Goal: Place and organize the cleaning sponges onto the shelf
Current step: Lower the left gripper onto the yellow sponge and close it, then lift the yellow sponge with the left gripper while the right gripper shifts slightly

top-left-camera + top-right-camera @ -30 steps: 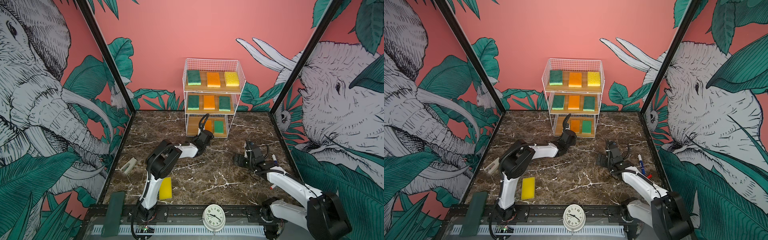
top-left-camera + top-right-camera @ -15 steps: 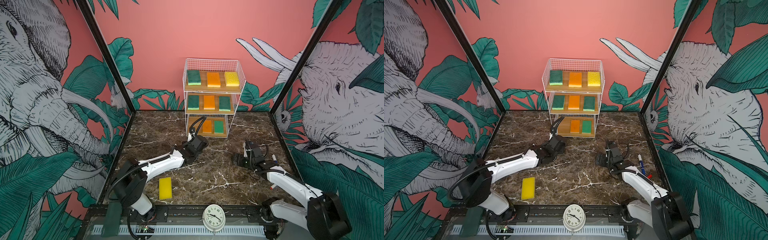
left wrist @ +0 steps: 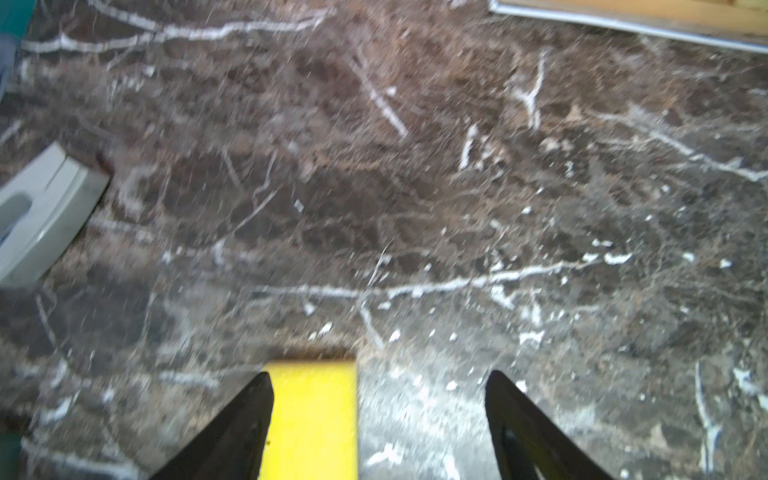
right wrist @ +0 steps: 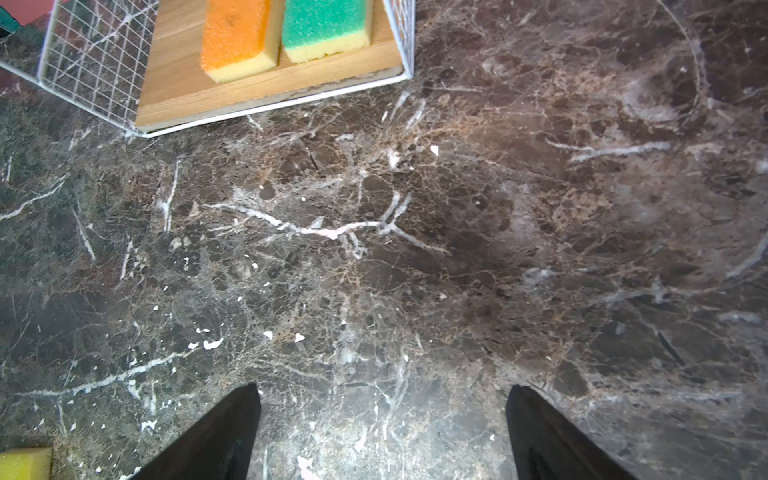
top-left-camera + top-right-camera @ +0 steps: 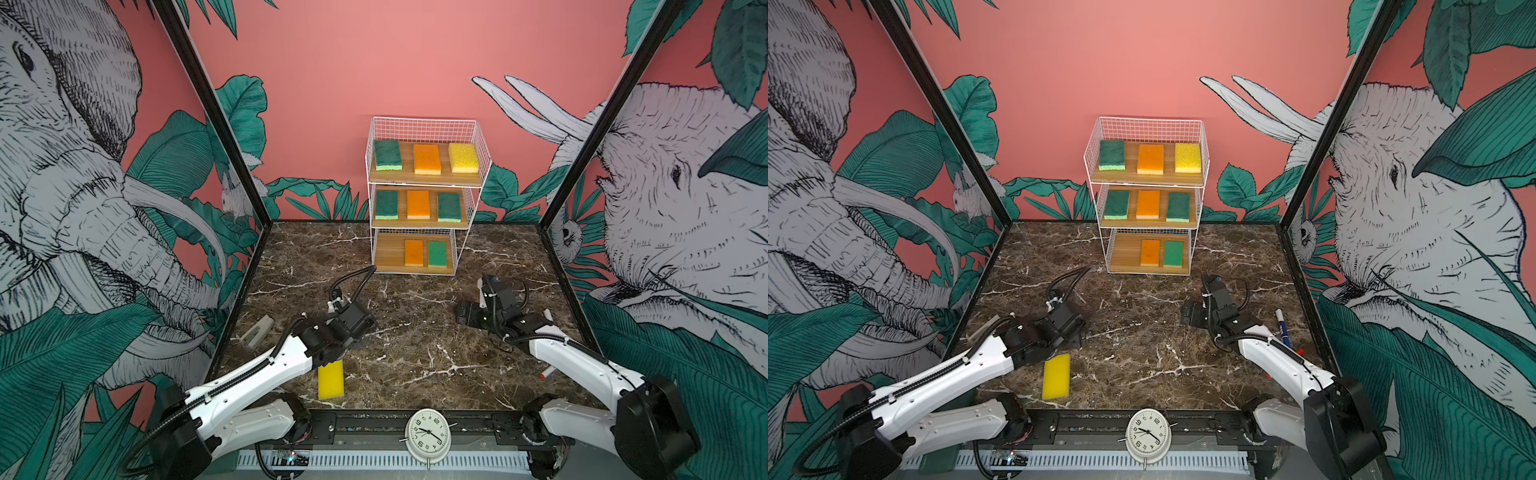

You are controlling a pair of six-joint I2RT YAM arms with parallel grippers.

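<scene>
**Last yellow sponge: pick for the bottom-left slot**

Far left: grey object (image 5: 257, 329) by the wall, not part of the job.

Left gripper (image 3: 377, 374): jaws apart, nothing held. It hovers over the far end of the yellow sponge (image 5: 330, 380), which lies flat on the table (image 5: 415, 345) near the front edge. In the left wrist view the sponge shows beside one finger, not midway in the gap.

Judgement: the step in hand is the pick.
- Shift sideways until the sponge's short width is centred between the fingers.
- Come down low enough to catch the foam's side faces.
- Close gently, since foam gives and may tilt.

Centre: shelf (image 5: 424, 120) carries eight cleaning sponges (image 5: 427, 159). The top and middle tiers are full. The bottom board (image 5: 388, 257) has orange and green, with its left part bare. Lay the yellow one there, parallel to its neighbours and clear of the wire side.

Right: right gripper (image 4: 384, 387), jaws apart and empty, low over bare marble, well apart from the sponge. Marker pen (image 5: 1282, 328) lies beyond it; leave it.
</scene>
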